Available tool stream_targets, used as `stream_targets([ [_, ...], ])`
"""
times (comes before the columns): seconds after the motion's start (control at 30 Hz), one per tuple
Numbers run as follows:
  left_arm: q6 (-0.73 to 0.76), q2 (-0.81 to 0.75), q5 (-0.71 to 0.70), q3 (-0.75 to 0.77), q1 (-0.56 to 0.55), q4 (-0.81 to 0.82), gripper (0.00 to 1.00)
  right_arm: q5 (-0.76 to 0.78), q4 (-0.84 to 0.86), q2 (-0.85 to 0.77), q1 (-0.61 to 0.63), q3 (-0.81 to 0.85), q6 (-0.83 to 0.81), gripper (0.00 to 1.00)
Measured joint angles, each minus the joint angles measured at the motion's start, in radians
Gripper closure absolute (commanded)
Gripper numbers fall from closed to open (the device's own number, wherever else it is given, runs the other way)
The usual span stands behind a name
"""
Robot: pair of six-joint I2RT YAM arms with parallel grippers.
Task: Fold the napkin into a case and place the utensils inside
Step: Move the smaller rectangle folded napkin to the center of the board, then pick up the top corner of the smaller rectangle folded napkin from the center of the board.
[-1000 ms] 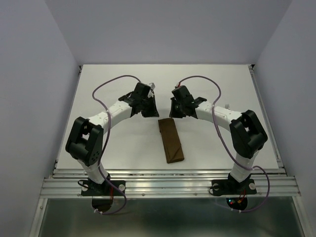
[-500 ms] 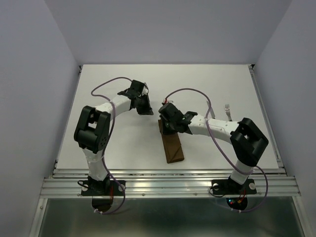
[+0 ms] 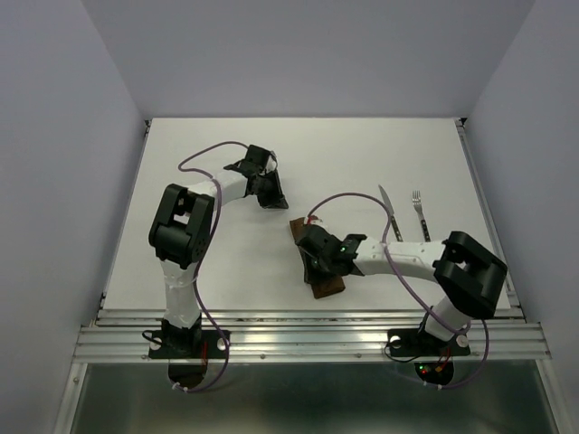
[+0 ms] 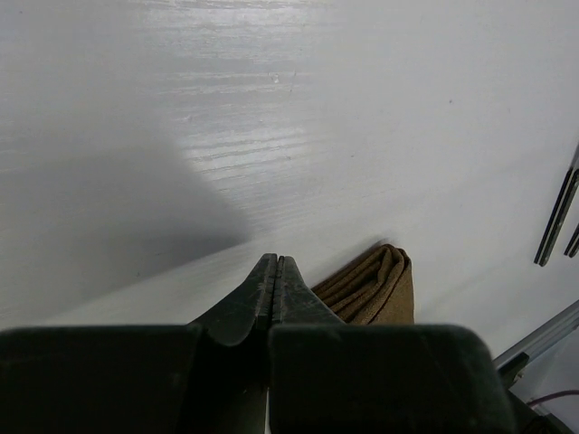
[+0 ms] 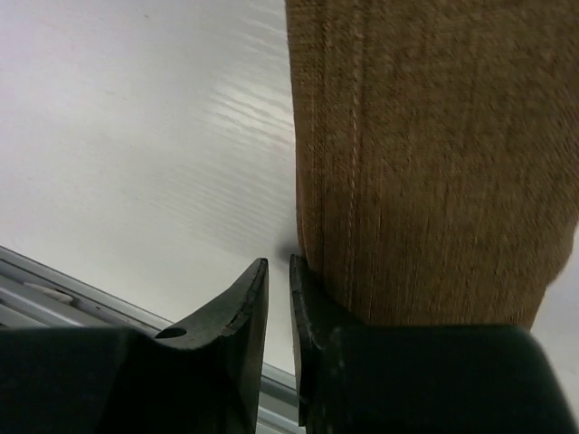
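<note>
The napkin lies as a narrow brown case (image 3: 327,287) in the middle of the table, its long side running away from the arms. My right gripper (image 3: 314,264) hovers low over its near half and covers part of it. In the right wrist view the case (image 5: 434,163) fills the right side. The right gripper (image 5: 279,264) stands slightly open at the cloth's left edge with nothing between its fingers. My left gripper (image 3: 271,200) is shut and empty, up and to the left of the case's far end (image 4: 375,287). The knife (image 3: 389,210) and fork (image 3: 420,208) lie side by side at the right.
The table's metal rail (image 3: 308,316) runs along the near edge, just in front of the case. The utensil handles (image 4: 558,217) show at the right edge of the left wrist view. White walls enclose the table on both sides and at the back.
My right arm has swung from beyond the case's far end toward the near edge, now over the case's near half, uncovering the knife. The left gripper has come down closer to the table.
</note>
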Motion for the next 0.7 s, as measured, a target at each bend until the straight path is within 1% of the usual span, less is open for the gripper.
stream_targets([
  [0.13,0.001,0.0,0.001,-0.001,-0.002,0.001,1.0,0.062,-0.045,-0.109,-0.005,-0.058,-0.01,0.77],
  [0.23,0.001,-0.001,0.001,-0.01,-0.002,0.003,1.0,0.096,-0.071,-0.157,-0.006,-0.065,-0.026,0.77],
  [0.33,0.004,-0.01,-0.001,-0.038,-0.002,0.006,1.0,0.089,-0.073,-0.184,-0.01,-0.064,-0.058,0.76],
  [0.4,0.007,-0.027,-0.007,-0.064,-0.002,0.0,1.0,0.079,-0.074,-0.19,-0.01,-0.06,-0.084,0.73],
  [0.43,0.009,-0.037,-0.013,-0.073,-0.002,-0.002,1.0,0.08,-0.077,-0.189,-0.01,-0.05,-0.093,0.67],
  [0.47,0.011,-0.048,-0.021,-0.081,-0.002,-0.006,1.0,0.087,-0.087,-0.187,-0.01,-0.035,-0.1,0.66],
  [0.5,0.015,-0.066,-0.031,-0.091,-0.002,-0.011,0.99,0.097,-0.094,-0.185,-0.01,-0.017,-0.107,0.62],
  [0.6,0.019,-0.118,-0.048,-0.112,0.002,-0.018,0.99,0.147,-0.115,-0.153,-0.01,0.076,-0.118,0.61],
  [0.63,0.019,-0.137,-0.053,-0.121,0.006,-0.017,0.99,0.174,-0.124,-0.131,-0.01,0.119,-0.117,0.58],
  [0.7,0.019,-0.165,-0.055,-0.135,0.011,-0.018,0.99,0.218,-0.128,-0.076,-0.012,0.192,-0.117,0.57],
])
